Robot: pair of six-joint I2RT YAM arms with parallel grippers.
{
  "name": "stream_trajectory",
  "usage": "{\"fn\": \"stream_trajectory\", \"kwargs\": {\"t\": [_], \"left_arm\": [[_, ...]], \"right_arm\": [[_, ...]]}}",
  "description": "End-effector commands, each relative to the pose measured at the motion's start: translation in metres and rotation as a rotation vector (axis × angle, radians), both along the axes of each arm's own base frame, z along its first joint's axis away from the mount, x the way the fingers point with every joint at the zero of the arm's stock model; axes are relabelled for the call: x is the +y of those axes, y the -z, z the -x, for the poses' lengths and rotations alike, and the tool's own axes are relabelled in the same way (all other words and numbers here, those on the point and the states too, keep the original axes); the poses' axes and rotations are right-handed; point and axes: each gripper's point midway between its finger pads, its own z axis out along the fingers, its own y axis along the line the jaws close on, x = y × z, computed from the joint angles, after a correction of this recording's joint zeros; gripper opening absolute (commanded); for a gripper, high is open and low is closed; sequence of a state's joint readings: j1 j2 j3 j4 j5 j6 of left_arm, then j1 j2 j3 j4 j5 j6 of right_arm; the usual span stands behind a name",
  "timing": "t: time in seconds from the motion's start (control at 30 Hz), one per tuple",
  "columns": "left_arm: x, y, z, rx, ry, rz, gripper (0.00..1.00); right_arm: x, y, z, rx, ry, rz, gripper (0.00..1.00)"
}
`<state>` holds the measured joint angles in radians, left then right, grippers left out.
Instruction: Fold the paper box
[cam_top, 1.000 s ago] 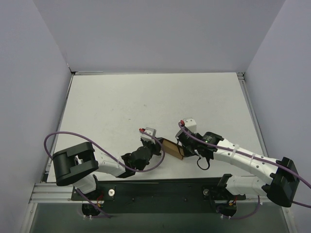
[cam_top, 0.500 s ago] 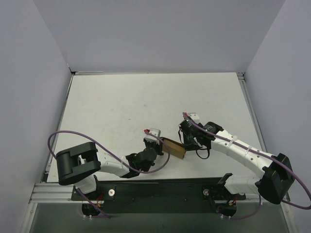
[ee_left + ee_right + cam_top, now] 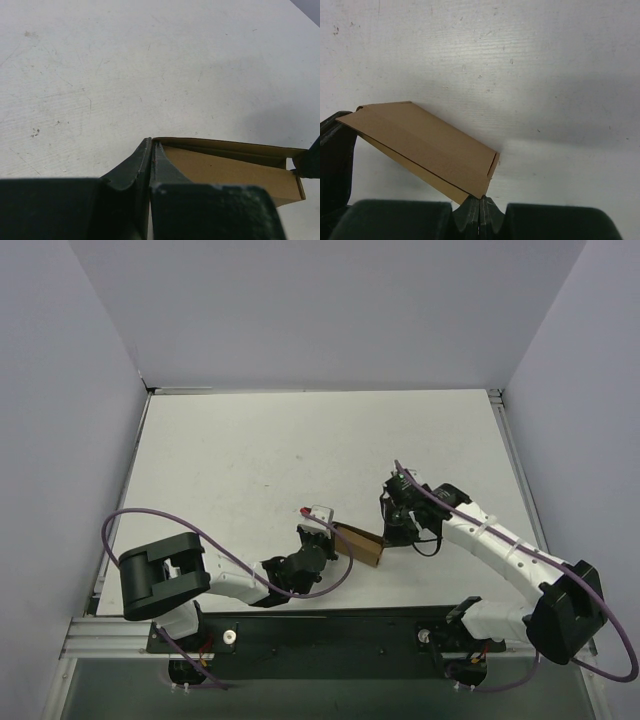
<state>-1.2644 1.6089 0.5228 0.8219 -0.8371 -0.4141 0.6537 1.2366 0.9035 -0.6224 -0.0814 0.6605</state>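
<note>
Paper box (image 3: 361, 544) half-folded into flat sleeve, ends not tucked; left gripper (image 3: 151, 150) and right gripper (image 3: 480, 202) each pinch one end

Plain brown paper box (image 3: 425, 145); white table (image 3: 250, 440), faintly grey-speckled; purple cables (image 3: 150, 510).

The paper box (image 3: 360, 544) bridges the left gripper (image 3: 330, 537) and the right gripper (image 3: 388, 538), each clamped on one end, closing the gap between them. Beyond it the table (image 3: 300, 440) runs open to the back wall (image 3: 330, 310); the side walls (image 3: 60, 440) bound it left and right.
</note>
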Motion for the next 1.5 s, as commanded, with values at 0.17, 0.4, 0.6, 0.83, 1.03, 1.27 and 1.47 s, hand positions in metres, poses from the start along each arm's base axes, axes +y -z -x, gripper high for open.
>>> {"fn": "stream_trajectory", "kwargs": {"t": [0.17, 0.4, 0.6, 0.83, 1.03, 1.27, 1.47], "left_arm": [[0.038, 0.106, 0.044, 0.182, 0.161, -0.431, 0.00], [0.036, 0.111, 0.047, 0.168, 0.154, -0.495, 0.00], [0.037, 0.113, 0.047, 0.163, 0.147, -0.518, 0.00], [0.037, 0.117, 0.048, 0.162, 0.144, -0.548, 0.00], [0.037, 0.118, 0.049, 0.164, 0.143, -0.552, 0.00], [0.038, 0.119, 0.049, 0.166, 0.140, -0.555, 0.00], [0.039, 0.120, 0.049, 0.168, 0.140, -0.560, 0.00]], "right_arm": [[0.019, -0.026, -0.016, -0.067, 0.057, -0.223, 0.00], [0.016, -0.016, -0.015, -0.059, 0.097, -0.251, 0.00], [0.008, -0.016, -0.016, -0.067, 0.130, -0.293, 0.00], [0.003, -0.014, -0.015, -0.061, 0.145, -0.311, 0.00], [-0.001, -0.015, -0.014, -0.063, 0.154, -0.326, 0.00], [-0.004, -0.014, -0.013, -0.062, 0.160, -0.337, 0.00], [-0.011, -0.012, -0.013, -0.060, 0.189, -0.346, 0.00]]}}
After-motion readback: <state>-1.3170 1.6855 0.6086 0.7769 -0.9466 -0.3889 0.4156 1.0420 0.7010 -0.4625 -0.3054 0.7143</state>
